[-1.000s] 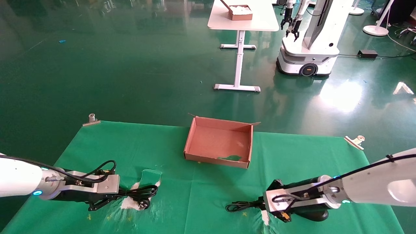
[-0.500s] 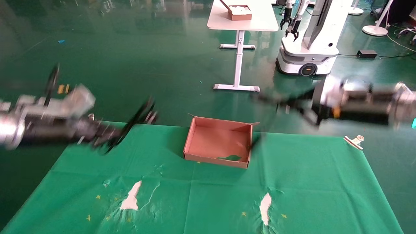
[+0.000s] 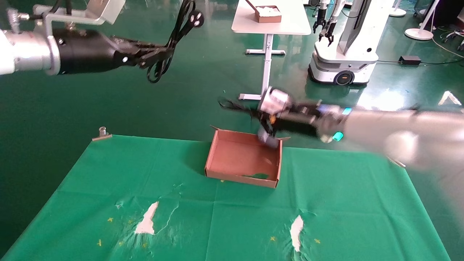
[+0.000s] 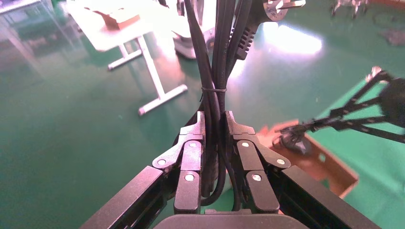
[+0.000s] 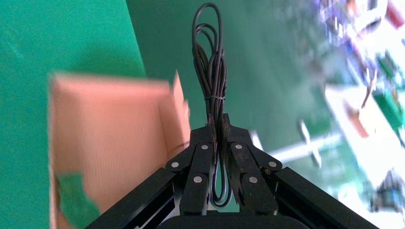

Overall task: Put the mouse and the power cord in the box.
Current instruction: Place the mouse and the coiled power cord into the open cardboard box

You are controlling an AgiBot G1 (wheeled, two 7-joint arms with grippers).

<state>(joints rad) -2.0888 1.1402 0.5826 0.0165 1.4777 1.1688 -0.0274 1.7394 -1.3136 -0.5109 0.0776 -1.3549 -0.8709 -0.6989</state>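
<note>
A desk draped in torn green cloth [image 3: 235, 217] carries two silver metal clips [image 3: 101, 133] at its far corners. Beyond it stand a white pedestal desk [image 3: 270, 21] holding a small brown box [image 3: 266, 13], and a white wheeled robot [image 3: 344, 54].

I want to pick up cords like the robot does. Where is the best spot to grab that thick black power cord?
Grab the power cord around its bundled middle, coming from the side, across the loops. A thin tie pinches the strands together there, so they fit between two fingers. The left gripper is shut on it just below that tie, and the chunky plug hangs free.
</note>
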